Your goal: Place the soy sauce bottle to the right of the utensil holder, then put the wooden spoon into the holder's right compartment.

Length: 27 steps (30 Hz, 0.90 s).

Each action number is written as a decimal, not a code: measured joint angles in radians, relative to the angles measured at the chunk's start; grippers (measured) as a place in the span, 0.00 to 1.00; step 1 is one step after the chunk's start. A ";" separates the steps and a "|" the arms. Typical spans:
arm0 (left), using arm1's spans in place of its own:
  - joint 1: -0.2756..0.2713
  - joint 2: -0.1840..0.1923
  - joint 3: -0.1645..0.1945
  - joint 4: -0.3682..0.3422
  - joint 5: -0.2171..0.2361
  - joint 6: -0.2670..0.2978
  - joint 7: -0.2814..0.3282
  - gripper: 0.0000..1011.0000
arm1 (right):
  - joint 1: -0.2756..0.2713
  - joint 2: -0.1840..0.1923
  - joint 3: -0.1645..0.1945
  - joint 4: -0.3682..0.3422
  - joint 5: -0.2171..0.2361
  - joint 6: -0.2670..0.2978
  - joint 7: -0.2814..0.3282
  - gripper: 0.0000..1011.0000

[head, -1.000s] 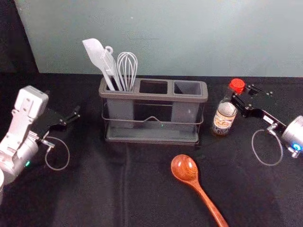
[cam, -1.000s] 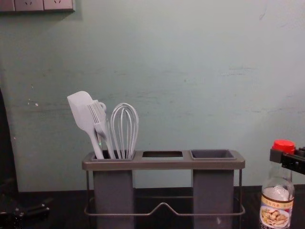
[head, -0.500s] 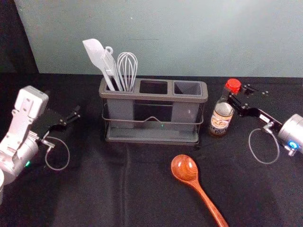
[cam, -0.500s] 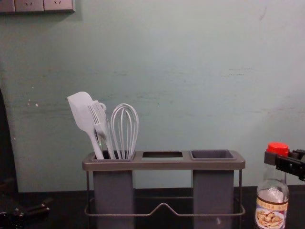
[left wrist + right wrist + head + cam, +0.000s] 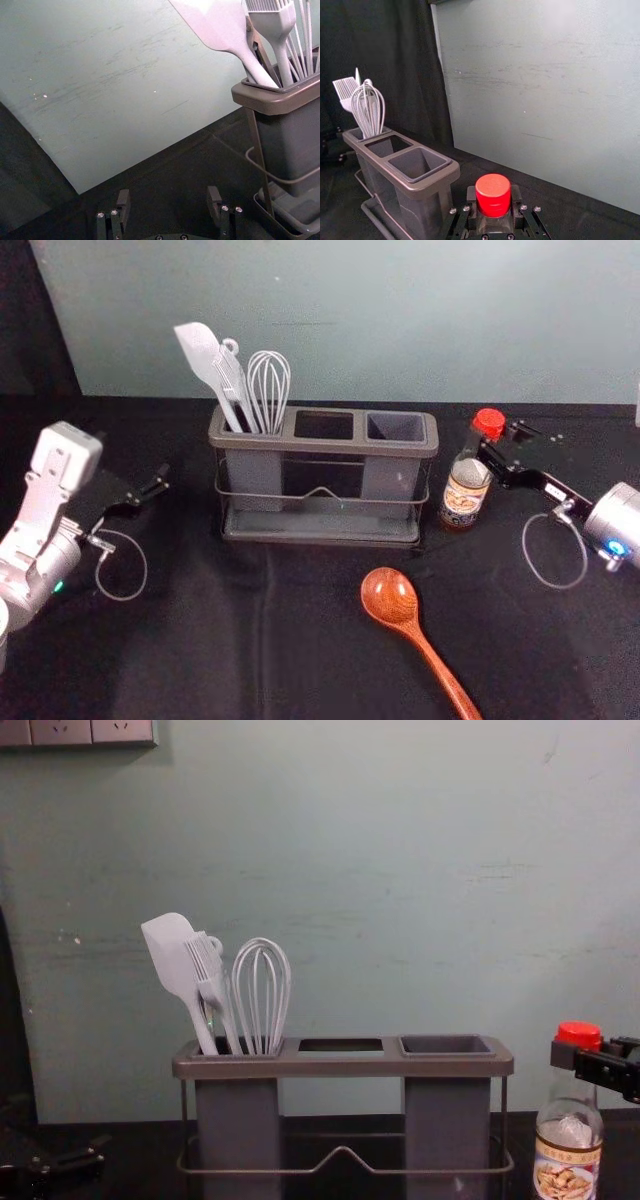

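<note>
R tool (image 5: 497, 439) closed on neck of soy btl (image 5: 466, 490), just below red cap; btl approx. upright, right of holder (image 5: 322, 443), small gap between. Wooden spoon (image 5: 390, 596) on counter (image 5: 200, 650), near side of holder, handle toward near right. L tool (image 5: 150, 486) wide, nothing held, left of holder.

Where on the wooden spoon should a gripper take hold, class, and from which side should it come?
I'd grip the wooden spoon by its slim handle, coming from above with the fingers closing across it. It lies on the dark cloth with nothing over it, and that narrow, straight length should seat better than the wide, rounded bowl.
</note>
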 joint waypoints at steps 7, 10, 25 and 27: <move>0.000 0.000 0.000 0.000 0.000 0.000 0.000 0.99 | 0.002 -0.001 -0.002 0.003 0.000 0.000 0.000 0.38; 0.000 0.000 0.000 0.000 0.000 0.000 0.000 0.99 | 0.002 -0.001 -0.002 0.003 -0.001 0.001 0.000 0.38; 0.000 0.000 0.000 0.000 0.000 0.000 0.000 0.99 | 0.000 0.000 -0.002 0.003 -0.003 0.005 -0.001 0.72; 0.000 0.000 0.000 0.000 0.000 0.000 0.000 0.99 | 0.000 0.000 -0.002 0.003 -0.003 0.005 -0.001 0.78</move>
